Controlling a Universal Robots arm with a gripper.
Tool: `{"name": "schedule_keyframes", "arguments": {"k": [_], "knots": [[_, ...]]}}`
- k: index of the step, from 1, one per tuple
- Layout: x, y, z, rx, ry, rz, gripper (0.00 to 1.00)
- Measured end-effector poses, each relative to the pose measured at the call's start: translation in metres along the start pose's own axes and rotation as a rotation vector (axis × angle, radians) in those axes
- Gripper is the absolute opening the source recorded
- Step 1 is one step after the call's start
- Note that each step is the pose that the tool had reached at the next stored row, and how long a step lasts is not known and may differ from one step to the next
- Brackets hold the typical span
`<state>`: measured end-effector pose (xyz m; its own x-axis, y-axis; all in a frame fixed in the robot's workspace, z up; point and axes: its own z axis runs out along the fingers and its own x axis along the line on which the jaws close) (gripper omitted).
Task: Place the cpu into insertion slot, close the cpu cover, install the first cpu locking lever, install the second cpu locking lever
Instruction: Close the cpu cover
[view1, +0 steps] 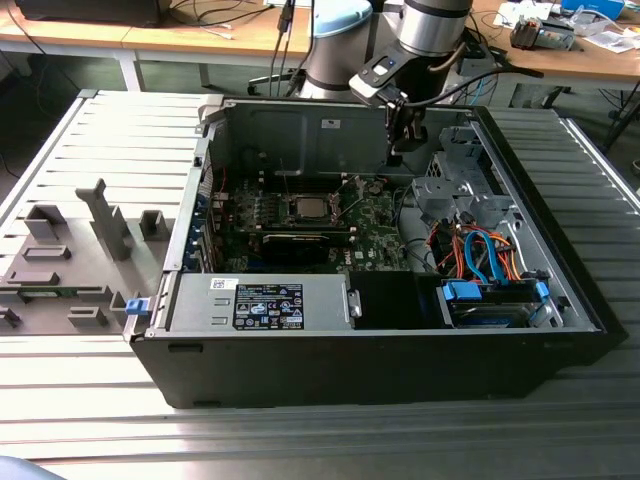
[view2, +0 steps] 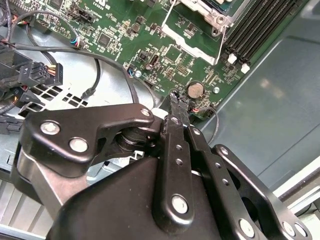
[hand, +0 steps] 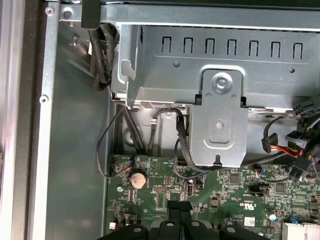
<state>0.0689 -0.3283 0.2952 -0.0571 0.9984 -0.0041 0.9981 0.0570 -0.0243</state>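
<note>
I'm hovering the gripper (view1: 396, 156), pressed together on nothing, upper right of centre in the exterior view, judging the cpu (view1: 305, 208), sitting mid-frame in the insertion slot (view1: 323, 210), light, fragile, edges-only.

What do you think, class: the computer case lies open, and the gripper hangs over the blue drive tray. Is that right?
Not quite. The case does lie open, but the gripper hangs over the green circuit board, close to its round battery, not over the blue drive tray. The second wrist view shows it.
</note>
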Motion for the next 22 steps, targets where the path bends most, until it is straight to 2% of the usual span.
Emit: {"name": "schedule_keyframes", "arguments": {"k": [22], "knots": [[-0.0003, 0.0064, 0.0069, 0.0000, -0.0001, 0.000, 0.11]]}}
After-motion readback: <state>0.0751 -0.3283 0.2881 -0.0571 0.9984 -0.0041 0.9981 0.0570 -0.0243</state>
